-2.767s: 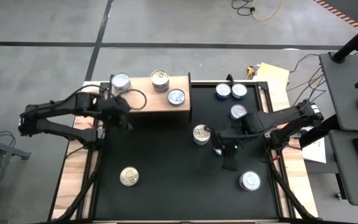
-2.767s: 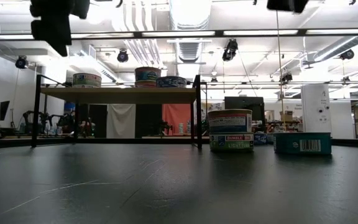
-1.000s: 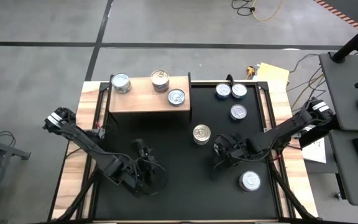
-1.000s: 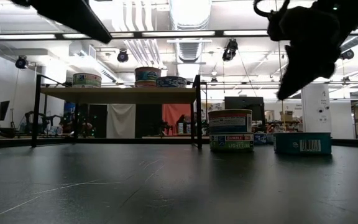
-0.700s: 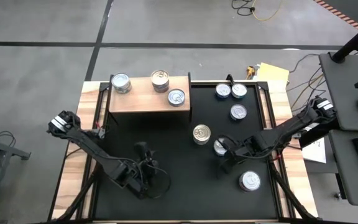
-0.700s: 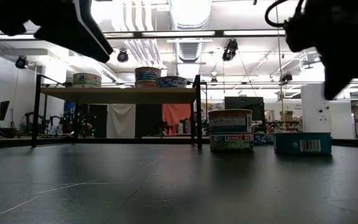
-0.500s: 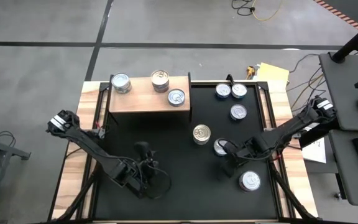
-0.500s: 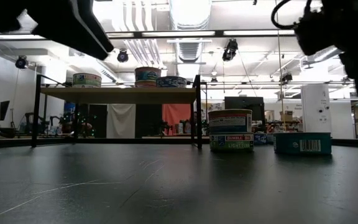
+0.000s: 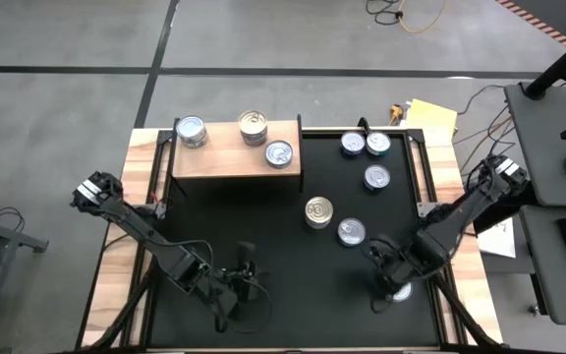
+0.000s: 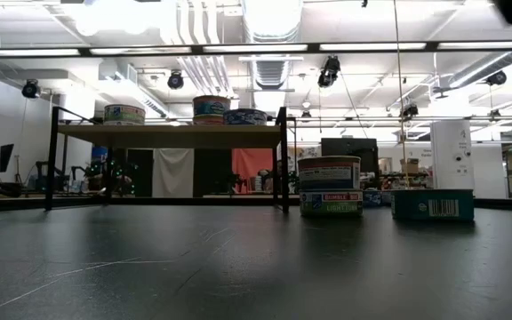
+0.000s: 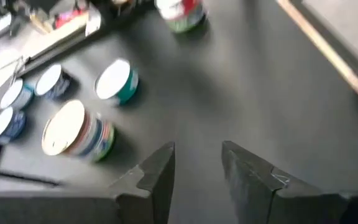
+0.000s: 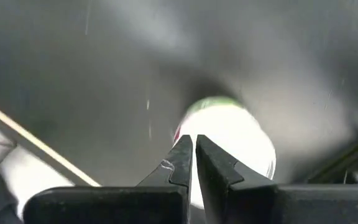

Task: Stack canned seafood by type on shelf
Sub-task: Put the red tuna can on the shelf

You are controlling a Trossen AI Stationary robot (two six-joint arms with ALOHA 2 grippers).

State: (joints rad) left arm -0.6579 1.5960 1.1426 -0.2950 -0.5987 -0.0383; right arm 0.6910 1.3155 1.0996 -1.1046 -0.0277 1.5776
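The wooden shelf (image 9: 236,149) at the far left carries four cans (image 9: 192,130) (image 9: 253,125) (image 9: 279,153), two of them stacked. On the black table stand a gold-topped stack (image 9: 318,211), a silver-topped can (image 9: 352,232) and three cans (image 9: 377,177) at the far right. My right gripper (image 12: 193,155) is shut and points down above a white-topped can (image 12: 232,140) at the near right, apart from it. My left gripper (image 11: 197,163) hovers open over the near middle of the table, with nothing between its fingers.
Bare black table (image 9: 263,226) lies between the shelf and my left gripper. The table's wooden side rails (image 9: 136,187) run along both edges. In the low view the stack (image 10: 329,185) and a blue can (image 10: 434,204) stand right of the shelf's legs (image 10: 283,160).
My right gripper has gone toward the near right corner, from beside the silver-topped can to above the near-right can, and has tipped to point down. My left gripper has turned and shifted a little toward the right. Both have risen out of the low view, but for the tip of my right gripper.
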